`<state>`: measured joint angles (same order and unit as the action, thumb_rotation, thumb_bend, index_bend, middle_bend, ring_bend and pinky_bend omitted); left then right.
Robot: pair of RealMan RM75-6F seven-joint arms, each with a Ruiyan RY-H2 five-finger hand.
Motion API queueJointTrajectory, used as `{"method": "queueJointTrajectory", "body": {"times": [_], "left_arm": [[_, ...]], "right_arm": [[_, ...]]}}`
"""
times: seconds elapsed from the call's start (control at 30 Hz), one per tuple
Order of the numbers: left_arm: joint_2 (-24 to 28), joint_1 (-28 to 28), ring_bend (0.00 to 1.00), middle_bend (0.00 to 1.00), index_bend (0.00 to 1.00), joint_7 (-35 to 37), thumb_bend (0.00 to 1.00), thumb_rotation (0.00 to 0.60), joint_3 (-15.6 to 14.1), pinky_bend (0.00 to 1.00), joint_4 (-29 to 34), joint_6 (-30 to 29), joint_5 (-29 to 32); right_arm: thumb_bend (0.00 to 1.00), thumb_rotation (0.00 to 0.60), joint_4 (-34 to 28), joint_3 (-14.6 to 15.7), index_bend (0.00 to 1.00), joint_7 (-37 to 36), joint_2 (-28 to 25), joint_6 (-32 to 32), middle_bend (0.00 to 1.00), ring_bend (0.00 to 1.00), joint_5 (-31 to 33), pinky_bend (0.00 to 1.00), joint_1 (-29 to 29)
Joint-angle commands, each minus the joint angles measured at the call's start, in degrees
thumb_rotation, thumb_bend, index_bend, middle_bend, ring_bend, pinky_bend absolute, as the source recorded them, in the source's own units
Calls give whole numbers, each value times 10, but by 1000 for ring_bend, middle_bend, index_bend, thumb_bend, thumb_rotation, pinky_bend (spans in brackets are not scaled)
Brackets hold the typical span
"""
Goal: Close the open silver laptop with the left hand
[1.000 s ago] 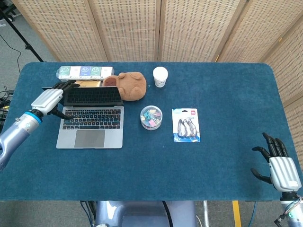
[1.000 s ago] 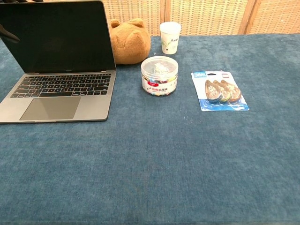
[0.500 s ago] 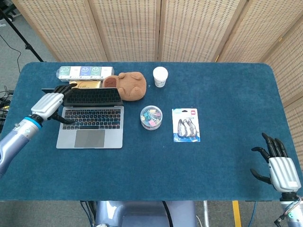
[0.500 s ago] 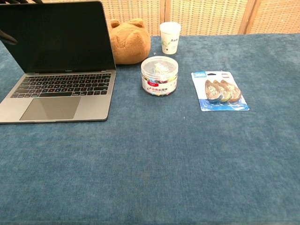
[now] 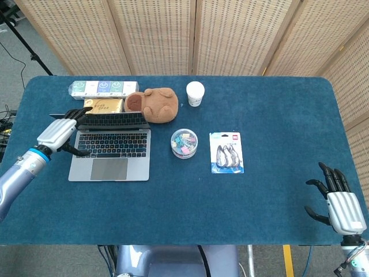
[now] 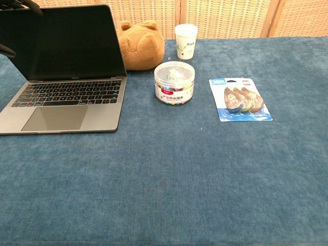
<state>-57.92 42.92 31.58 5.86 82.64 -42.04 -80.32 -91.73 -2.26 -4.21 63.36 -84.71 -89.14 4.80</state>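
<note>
mid-close right now, left hand (image 5: pixel 56 132) hooked on the top left corner of the laptop (image 5: pixel 109 153) lid at the table's left side, fingers over the edge and thumb in front, screen partly tipped forward, probably just needs pushing down flat onto the keyboard.

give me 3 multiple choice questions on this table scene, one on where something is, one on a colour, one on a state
1. Where is the paper cup?
A. right of the brown plush toy
B. on the laptop
C. at the near table edge

2. What colour is the tablecloth?
A. red
B. blue
C. white

3. What state is the silver laptop in?
A. fully closed
B. open, left hand at its screen's left edge
C. upside down

Answers: 1 A, the cup stands just right of the toy. 2 B, the cloth is blue throughout. 3 B, the keyboard shows and fingers reach the lid.
</note>
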Motion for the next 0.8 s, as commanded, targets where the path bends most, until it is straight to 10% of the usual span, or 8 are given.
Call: {"method": "queueJointTrajectory", "body": {"times": [0.03,0.8], "left_arm": [[0,-1,49,31,184,0,0,600,-1,57,2,-1,-2],[25,-25,52,31,184,-28,0,600,-6,59,70,-31,-6]], "right_arm": [[228,600,0,0,307,0,0,0,0,0,0,0,0],[227,600,-1,3,307,-1,-1,-1,0,0,-5,0,0]]}}
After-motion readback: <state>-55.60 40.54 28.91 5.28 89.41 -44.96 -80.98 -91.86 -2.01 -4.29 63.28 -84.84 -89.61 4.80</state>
